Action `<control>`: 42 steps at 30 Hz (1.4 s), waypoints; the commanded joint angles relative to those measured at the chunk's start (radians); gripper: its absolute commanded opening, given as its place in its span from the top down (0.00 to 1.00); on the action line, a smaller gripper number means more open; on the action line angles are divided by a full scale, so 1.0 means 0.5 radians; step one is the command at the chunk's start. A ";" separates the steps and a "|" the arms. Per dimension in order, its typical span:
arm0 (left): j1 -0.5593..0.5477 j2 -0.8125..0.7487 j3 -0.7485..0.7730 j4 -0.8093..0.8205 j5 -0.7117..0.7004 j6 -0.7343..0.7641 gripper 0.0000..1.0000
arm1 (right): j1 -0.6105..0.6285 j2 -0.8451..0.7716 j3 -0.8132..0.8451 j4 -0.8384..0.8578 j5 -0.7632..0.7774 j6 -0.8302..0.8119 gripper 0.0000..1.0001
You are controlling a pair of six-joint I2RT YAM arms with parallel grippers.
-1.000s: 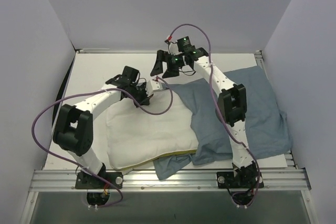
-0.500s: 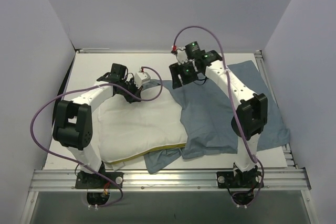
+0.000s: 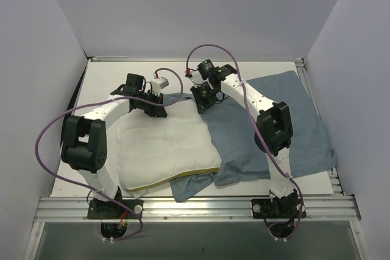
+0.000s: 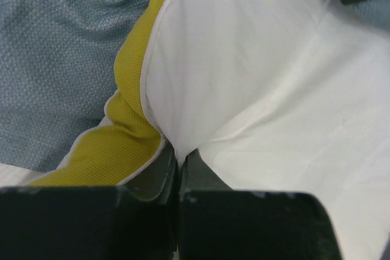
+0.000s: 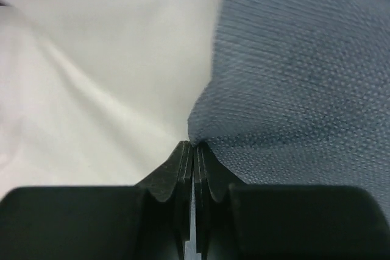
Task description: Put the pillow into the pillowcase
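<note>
The white pillow [image 3: 164, 147] lies left of centre, its yellow band [image 3: 177, 178] along the near edge. About half of it sticks out of the grey-blue pillowcase [image 3: 292, 126], which spreads out to the right. My left gripper [image 3: 155, 105] is at the pillow's far edge, shut on a pinch of white pillow fabric [image 4: 274, 77] beside the yellow band [image 4: 131, 89]. My right gripper [image 3: 201, 98] is shut on the pillowcase's open edge [image 5: 304, 89], where it meets the pillow [image 5: 91, 77]. In the wrist views both pairs of fingers are pressed together with cloth bunched at their tips.
Grey walls enclose the white table [image 3: 109, 77] on three sides. A metal rail [image 3: 195, 206] with the arm bases runs along the near edge. A purple cable [image 3: 46, 138] loops off each arm. A flap of pillowcase [image 3: 192, 186] pokes out under the pillow's near edge.
My right gripper came down from above the table's far side and shut on the pillowcase's edge. The left arm drew the pillow's far edge slightly left.
</note>
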 commanded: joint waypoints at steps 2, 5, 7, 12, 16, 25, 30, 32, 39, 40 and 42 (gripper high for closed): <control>0.051 0.012 -0.011 0.376 0.241 -0.627 1.00 | 0.219 -0.122 0.311 -0.027 -0.525 0.012 0.99; 0.084 0.021 -0.042 0.591 0.290 -0.928 1.00 | 0.367 -0.205 0.361 0.013 -0.872 0.049 1.00; 0.103 0.046 -0.060 0.753 0.323 -1.157 1.00 | 0.428 -0.260 0.260 0.049 -0.959 0.043 1.00; 0.286 0.021 -0.254 1.146 0.318 -1.606 1.00 | 0.303 -0.248 -0.096 0.053 -0.652 -0.027 1.00; 0.520 -0.086 -0.386 1.269 0.223 -1.790 1.00 | 0.039 -0.089 0.072 0.046 -0.499 -0.043 0.76; 0.668 -0.111 -0.552 1.285 0.127 -1.874 0.61 | -0.176 -0.470 0.117 0.003 -0.434 0.052 0.23; 0.616 -0.322 -0.144 0.380 0.133 -0.788 0.21 | -0.268 -1.047 -0.909 0.013 -0.296 0.239 0.29; 0.481 -0.411 0.034 0.056 0.072 -0.387 0.15 | -0.393 -1.162 -1.169 0.049 -0.302 0.346 0.29; -0.419 -0.914 -0.210 -0.657 -0.354 0.422 0.03 | -0.667 -1.447 -1.759 0.349 -0.492 0.791 0.22; -0.516 -0.951 -0.256 -0.667 -0.476 0.437 0.03 | -0.673 -1.450 -1.841 0.408 -0.508 0.913 0.22; -0.767 -1.028 -0.410 -0.645 -0.572 0.452 0.03 | -0.695 -1.438 -1.924 0.597 -0.575 1.076 0.21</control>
